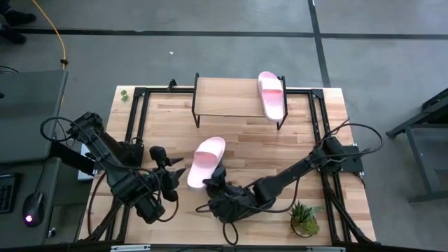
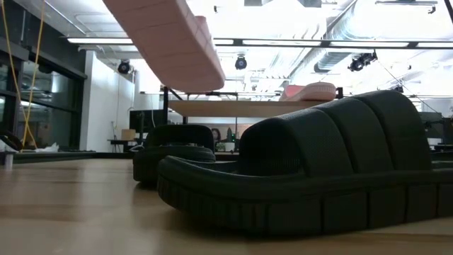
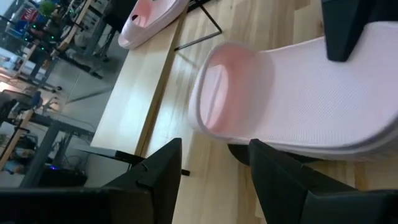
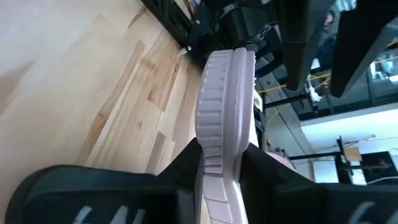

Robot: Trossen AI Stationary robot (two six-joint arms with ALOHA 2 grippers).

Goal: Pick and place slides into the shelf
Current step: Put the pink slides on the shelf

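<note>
One pink slide (image 1: 206, 161) is lifted over the table's middle, with my right gripper (image 1: 215, 183) shut on its near end. In the low view it hangs high (image 2: 170, 42). My left gripper (image 1: 173, 175) stands open just left of it, touching nothing; its fingers (image 3: 155, 180) point at the slide's strap end (image 3: 224, 93). A second pink slide (image 1: 270, 94) lies sole-down on the right part of the shelf (image 1: 227, 98). Two black slides (image 2: 311, 170) (image 2: 173, 152) rest on the table close to the low camera. My right gripper pinches the pink slide's heel end (image 4: 214, 165) between its two fingers, one on the footbed side (image 3: 345, 25) and one on the sole side. The fingers come from the table's near right, slanting slightly down. The slide is lifted clear, its strap end pointing toward the shelf.
A small potted plant (image 1: 304, 220) stands at the table's near right corner. Black frame rails (image 1: 133, 119) run along the table's left and right sides. One black slide (image 4: 62, 193) lies right beside my right gripper. Bare wood lies between the lifted slide and the shelf.
</note>
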